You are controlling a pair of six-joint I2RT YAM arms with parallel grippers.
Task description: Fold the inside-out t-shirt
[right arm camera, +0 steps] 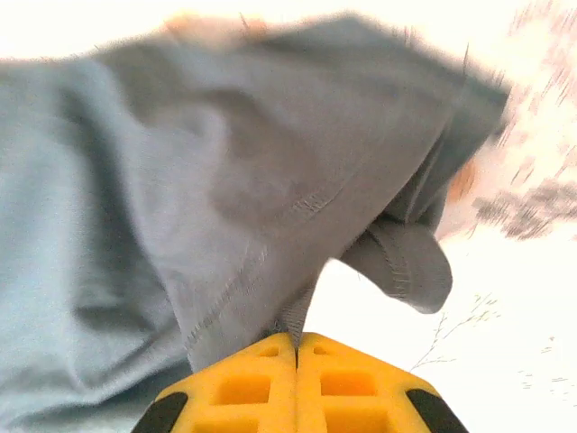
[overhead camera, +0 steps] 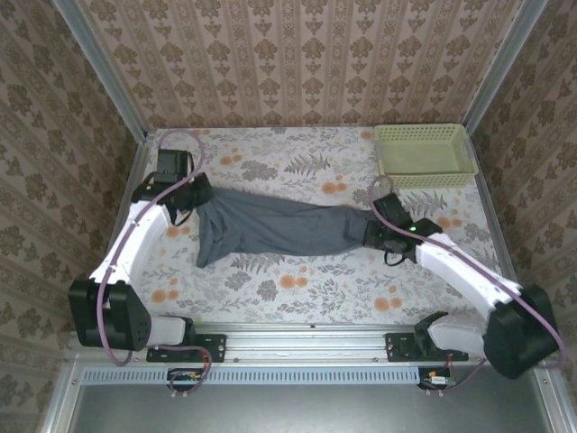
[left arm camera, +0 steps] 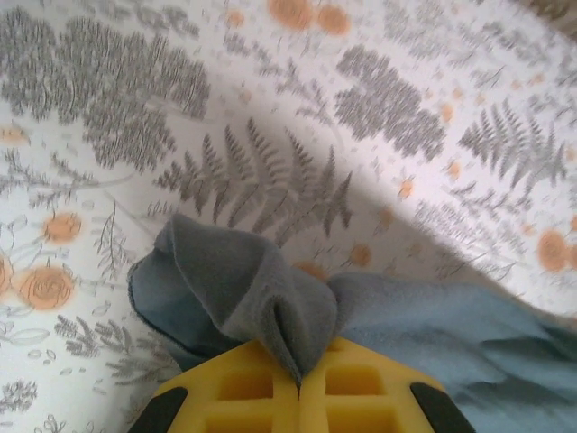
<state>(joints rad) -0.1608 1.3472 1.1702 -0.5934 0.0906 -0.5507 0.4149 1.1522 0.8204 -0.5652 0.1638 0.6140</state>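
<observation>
Floral table, slate-grey t-shirt stretched, rumpled

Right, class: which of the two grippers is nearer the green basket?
The right gripper, shut on the t-shirt at its end just in front of the basket. The left gripper grips the other end, across the table.

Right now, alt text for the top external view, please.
A dark blue-grey t-shirt lies pulled out lengthwise across a floral-covered table, pinched at its left end by the left gripper and at its right end by the right gripper. A pale green basket sits at the table's far right corner.
</observation>
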